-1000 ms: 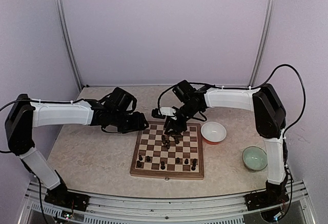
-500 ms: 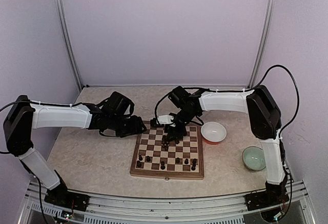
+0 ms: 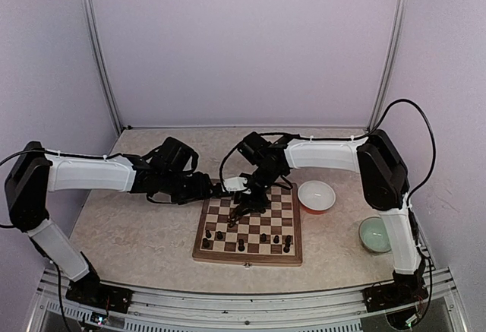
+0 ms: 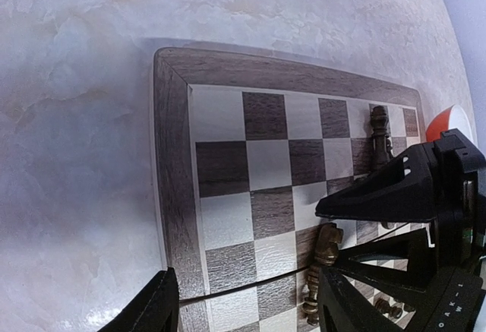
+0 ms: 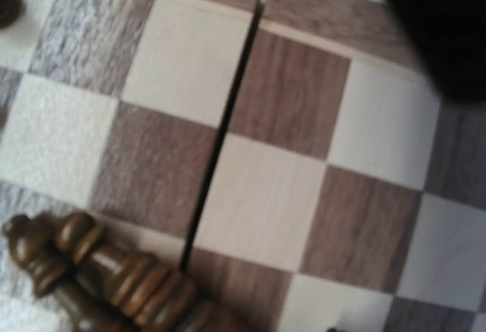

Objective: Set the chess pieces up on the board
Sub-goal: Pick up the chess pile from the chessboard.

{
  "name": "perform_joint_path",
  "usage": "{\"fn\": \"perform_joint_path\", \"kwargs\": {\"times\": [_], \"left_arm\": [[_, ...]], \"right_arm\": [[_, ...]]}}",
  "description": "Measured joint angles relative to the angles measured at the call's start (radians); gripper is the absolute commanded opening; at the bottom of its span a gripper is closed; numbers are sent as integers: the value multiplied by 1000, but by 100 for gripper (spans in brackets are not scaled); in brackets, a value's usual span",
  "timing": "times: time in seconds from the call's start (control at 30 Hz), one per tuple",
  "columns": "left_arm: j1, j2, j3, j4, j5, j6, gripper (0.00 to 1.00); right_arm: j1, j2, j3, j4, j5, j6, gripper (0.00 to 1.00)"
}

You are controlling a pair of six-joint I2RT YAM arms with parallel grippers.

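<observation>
The board point(image 3: 203, 229) lies mid-table, with several dark chess pieces point(image 3: 219, 235) standing along its near rows. My left gripper point(image 3: 218, 189) hovers open over the board's far-left corner; in the left wrist view its black fingers point(image 4: 148, 309) straddle the board's edge. My right gripper point(image 3: 240, 210) is low over the middle of the board. Seen from the left wrist, its fingers point(image 4: 380, 191) stand apart beside two fallen pieces, a knight point(image 4: 326, 245) among them. The right wrist view shows fallen pieces point(image 5: 114, 279) on the squares, and its own fingers are out of frame.
A white bowl with an orange underside point(image 3: 317, 195) sits just right of the board. A pale green bowl point(image 3: 377, 234) stands further right, near the right arm. The board's fold seam point(image 5: 220, 134) runs between the squares.
The right gripper has moved left and nearer across the board, and its jaws have widened. The left gripper has hardly moved from the board's far-left corner.
</observation>
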Motion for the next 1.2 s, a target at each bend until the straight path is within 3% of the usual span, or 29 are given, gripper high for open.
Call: {"fn": "perform_joint_path", "kwargs": {"times": [0.13, 0.6, 1.2], "left_arm": [[4, -3, -8, 2, 0, 0, 62], [10, -3, -23, 49, 27, -1, 62], [11, 50, -43, 232, 180, -17, 62]], "right_arm": [[0, 7, 10, -33, -24, -16, 28], [-33, -27, -76, 14, -104, 41, 6], [-140, -121, -228, 135, -233, 189, 0]]}}
